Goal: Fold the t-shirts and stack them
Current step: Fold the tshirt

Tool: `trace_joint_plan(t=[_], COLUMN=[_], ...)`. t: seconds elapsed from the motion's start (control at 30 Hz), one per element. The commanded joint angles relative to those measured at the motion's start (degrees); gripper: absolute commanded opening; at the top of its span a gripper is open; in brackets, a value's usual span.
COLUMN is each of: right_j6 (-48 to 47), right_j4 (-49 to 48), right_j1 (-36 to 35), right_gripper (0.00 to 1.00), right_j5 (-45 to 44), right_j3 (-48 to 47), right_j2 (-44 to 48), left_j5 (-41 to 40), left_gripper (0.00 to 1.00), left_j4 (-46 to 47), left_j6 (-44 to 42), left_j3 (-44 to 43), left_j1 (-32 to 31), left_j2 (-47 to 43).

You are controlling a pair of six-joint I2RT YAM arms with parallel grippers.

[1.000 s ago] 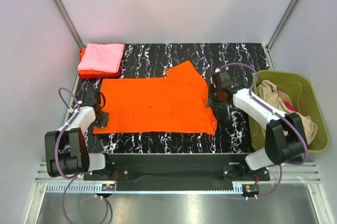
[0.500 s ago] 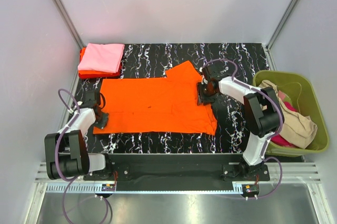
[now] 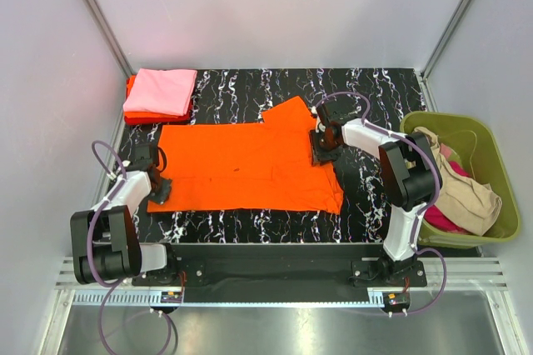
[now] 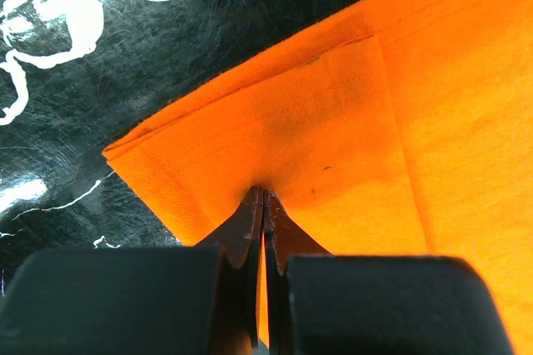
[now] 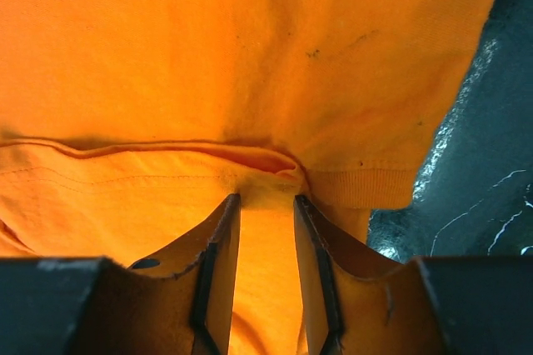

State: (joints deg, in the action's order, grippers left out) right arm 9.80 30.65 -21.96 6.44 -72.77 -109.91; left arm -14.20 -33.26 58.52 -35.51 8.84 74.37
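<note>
A bright orange t-shirt (image 3: 250, 163) lies spread flat across the middle of the black marbled table (image 3: 375, 88). My left gripper (image 3: 158, 182) sits at its left edge, shut on a folded corner of the orange cloth (image 4: 275, 138), which is pinched between the closed fingertips (image 4: 264, 192). My right gripper (image 3: 321, 153) rests low on the shirt's right side by the ribbed collar (image 5: 362, 188). Its jaws stand apart (image 5: 266, 198), with a ridge of orange cloth lying between them. A folded light pink t-shirt (image 3: 161, 91) lies on a folded red-orange one (image 3: 135, 113) at the back left.
An olive-green basket (image 3: 491, 134) stands at the right edge of the table, holding a beige shirt (image 3: 462, 192) and a magenta one (image 3: 440, 220). White walls close in the left, back and right sides. The arm bases sit along the near rail.
The right arm shifted a little left and came down onto the shirt's collar area, and its jaws narrowed slightly. The left gripper stayed pinched on the left edge.
</note>
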Motion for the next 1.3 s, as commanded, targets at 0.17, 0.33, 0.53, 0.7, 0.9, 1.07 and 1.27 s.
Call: trace_joint_plan(t=[0.17,0.33,0.53,0.7,0.9,1.07,1.27], right_j6=[-2.6,-3.3,-4.5,-4.4,-4.5,-3.6,-2.7], right_j4=[-0.1,0.5,0.5,0.4,0.4,0.4,0.4], right_j1=[0.3,0.2,0.2,0.3,0.3,-0.4,-1.4], right_gripper=[0.42,0.42,0.43,0.38,0.06,0.04,0.08], right_j5=[-3.8,-5.0,-4.0,-3.5,-4.5,-4.9,-5.7], right_j3=[-2.4,-3.4,-4.4,-4.6,-4.8,-4.9,-4.9], right_j2=[1.8,0.5,-0.6,-1.4,0.0,2.1,3.6], left_j5=[-3.6,-3.6,-3.4,-3.3,-3.2,-3.0,-2.9], left_gripper=[0.02,0.01,0.01,0.01,0.01,0.01,0.01], left_j4=[-3.5,-3.5,-3.2,-3.3,-3.3,-3.1,-3.2], left_j6=[-1.1,-1.2,-1.3,-1.5,-1.5,-1.6,-1.7], left_j3=[2.5,2.5,2.4,2.3,2.3,2.3,2.3], left_j1=[1.0,0.9,1.1,1.0,1.0,1.0,1.0], left_j2=[2.9,2.9,3.5,3.3,3.4,3.6,3.8])
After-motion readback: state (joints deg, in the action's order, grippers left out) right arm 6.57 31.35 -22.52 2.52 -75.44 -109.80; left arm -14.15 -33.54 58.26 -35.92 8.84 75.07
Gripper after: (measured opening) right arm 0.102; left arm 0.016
